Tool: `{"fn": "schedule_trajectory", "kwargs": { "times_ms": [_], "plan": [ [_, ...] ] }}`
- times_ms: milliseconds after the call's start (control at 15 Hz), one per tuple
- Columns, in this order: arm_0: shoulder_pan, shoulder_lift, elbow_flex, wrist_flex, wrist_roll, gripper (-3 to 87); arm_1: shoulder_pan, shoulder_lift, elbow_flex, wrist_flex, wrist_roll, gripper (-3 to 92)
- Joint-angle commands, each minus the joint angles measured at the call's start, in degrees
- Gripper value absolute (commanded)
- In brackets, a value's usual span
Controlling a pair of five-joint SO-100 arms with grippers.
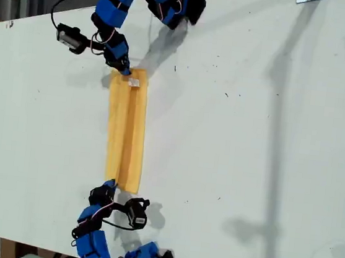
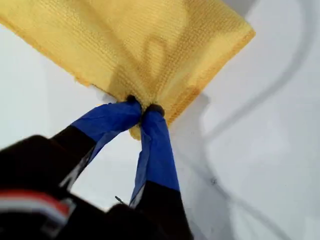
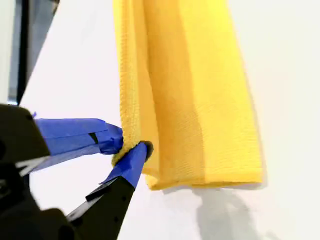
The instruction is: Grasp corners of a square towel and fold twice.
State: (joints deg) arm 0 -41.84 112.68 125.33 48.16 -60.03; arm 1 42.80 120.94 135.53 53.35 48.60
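towel (image 1: 126, 133): folded into a narrow strip mid-table (image 1: 252, 144), white tag (image 1: 133, 83) at its far end.
my first gripper (image 2: 142, 107): clamped on one end's corners.
my second gripper (image 3: 131, 146): pinching the other end's edge (a thin bite).
risk: layers could slip from either pinch or splay during the second fold, leaving it skewed.

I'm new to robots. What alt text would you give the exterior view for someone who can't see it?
A yellow towel, folded into a long narrow strip, lies on a white table, pinched at each end by a blue robot arm's end effector, one at the view's top, one at its bottom. A small white tag shows near the top end.
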Motion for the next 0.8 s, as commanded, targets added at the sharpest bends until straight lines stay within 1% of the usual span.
{"fn": "schedule_trajectory", "kwargs": {
  "times_ms": [0, 200, 400, 467, 533, 600, 667, 733],
  "plan": [
    [2.11, 3.16, 3.34, -2.02, -2.81, -1.5, -3.69, 4.92, 0.97, 2.46, 2.64, -0.1],
    [2.55, 3.87, 6.15, -2.72, -3.96, -1.5, -5.27, 9.84, 3.87, 4.66, 3.96, -0.1],
    [4.22, 5.45, 9.76, -5.19, -5.36, -1.5, -6.33, 10.81, 5.80, 4.57, 4.75, -0.1],
    [4.57, 5.36, 9.76, -5.10, -5.45, -1.4, -6.33, 10.81, 6.15, 4.66, 4.92, 8.6],
    [4.83, 5.36, 9.84, -4.92, -5.01, 6.6, -6.33, 10.81, 6.15, 4.83, 4.92, 16.8],
    [4.92, 5.36, 9.84, -4.39, -5.27, 13.7, -6.33, 10.81, 5.98, 4.92, 4.83, 20.9],
    [4.75, 5.36, 9.93, -3.96, -5.80, 16.4, -5.98, 10.90, 5.71, 4.92, 4.66, 22.1],
    [4.83, 5.54, 10.28, -3.96, -6.24, 17.6, -5.19, 10.90, 5.45, 4.83, 4.39, 21.3]
  ]
}}
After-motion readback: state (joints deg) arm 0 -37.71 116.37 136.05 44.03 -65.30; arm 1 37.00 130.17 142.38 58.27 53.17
